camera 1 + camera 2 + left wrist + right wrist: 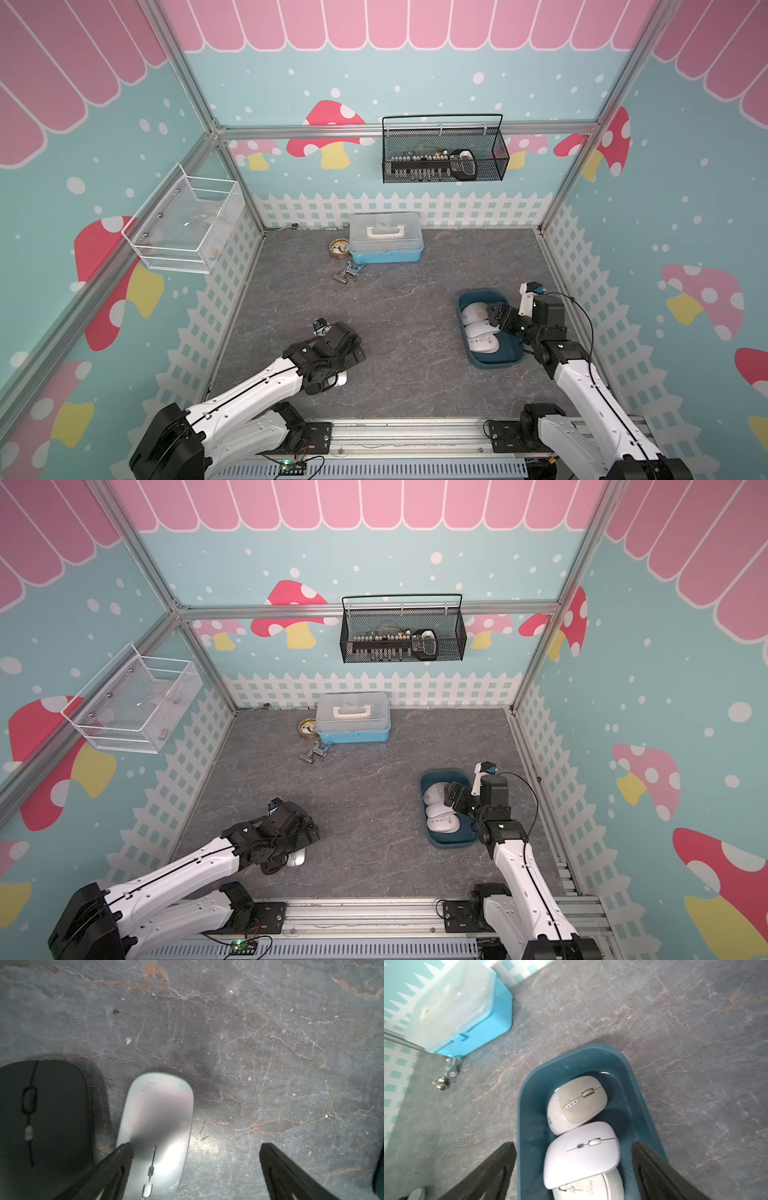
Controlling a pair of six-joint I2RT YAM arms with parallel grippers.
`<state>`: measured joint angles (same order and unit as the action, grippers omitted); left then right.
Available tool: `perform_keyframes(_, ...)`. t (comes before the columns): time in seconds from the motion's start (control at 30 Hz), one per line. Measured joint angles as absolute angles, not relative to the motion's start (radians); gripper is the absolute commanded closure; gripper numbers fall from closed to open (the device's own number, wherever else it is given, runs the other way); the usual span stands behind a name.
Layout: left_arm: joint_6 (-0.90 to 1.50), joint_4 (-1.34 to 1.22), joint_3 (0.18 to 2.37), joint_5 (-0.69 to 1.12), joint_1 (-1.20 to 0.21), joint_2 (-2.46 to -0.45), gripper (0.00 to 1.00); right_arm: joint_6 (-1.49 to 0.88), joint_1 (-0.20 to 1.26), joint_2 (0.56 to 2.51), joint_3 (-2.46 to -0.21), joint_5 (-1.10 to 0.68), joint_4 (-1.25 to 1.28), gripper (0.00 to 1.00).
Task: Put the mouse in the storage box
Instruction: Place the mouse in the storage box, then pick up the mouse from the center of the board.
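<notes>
Grey marbled floor meets teal mushroom-print walls.

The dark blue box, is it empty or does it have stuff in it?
Not empty. The storage box holds a beige-topped mouse, a white mouse, and a third mouse partly under it.

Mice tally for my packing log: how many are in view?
5. In the dark teal plastic tray: a beige-topped mouse, a lavender mouse, a ribbed white mouse. On the grey table: a flat silver mouse, a matte black mouse. The black wire basket may hide another.
</notes>
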<state>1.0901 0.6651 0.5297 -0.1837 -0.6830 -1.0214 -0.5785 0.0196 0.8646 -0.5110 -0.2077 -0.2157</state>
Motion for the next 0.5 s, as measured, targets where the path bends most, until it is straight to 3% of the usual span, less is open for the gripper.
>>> perform_keyframes(0.5,1.066,0.678,0.577,-0.234,-0.65,-1.21,0.03,-0.592,0.02,0.855,-0.481,-0.289,-0.188,0.08)
